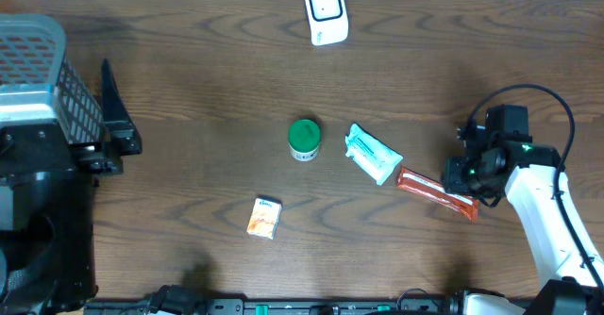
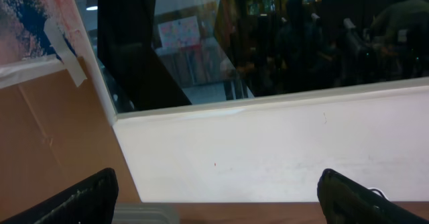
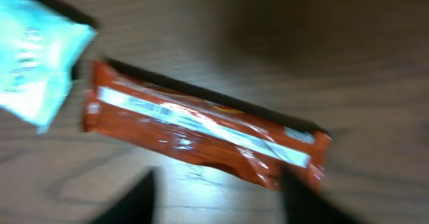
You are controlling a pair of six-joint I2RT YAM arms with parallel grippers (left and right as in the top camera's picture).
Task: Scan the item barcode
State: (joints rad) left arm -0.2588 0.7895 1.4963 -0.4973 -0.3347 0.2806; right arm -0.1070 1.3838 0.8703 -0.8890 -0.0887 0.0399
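I'm at the pick-up step. My right gripper (image 1: 469, 175) hangs low over the orange snack bar (image 3: 201, 133), which lies flat on the desk (image 1: 189, 79) near its right edge, just beside the teal packet (image 1: 373, 153). In the wrist view the jaws stand apart on either side of the bar's lower edge and hold nothing. Blur keeps me from saying whether a finger touches the wrapper. The left gripper (image 2: 218, 190) sits at the left edge, jaws wide and empty. Next, I judge, I must close across the bar's narrow width, lift it, and turn its barcode toward the white scanner (image 1: 326, 13) at the middle of the far edge.
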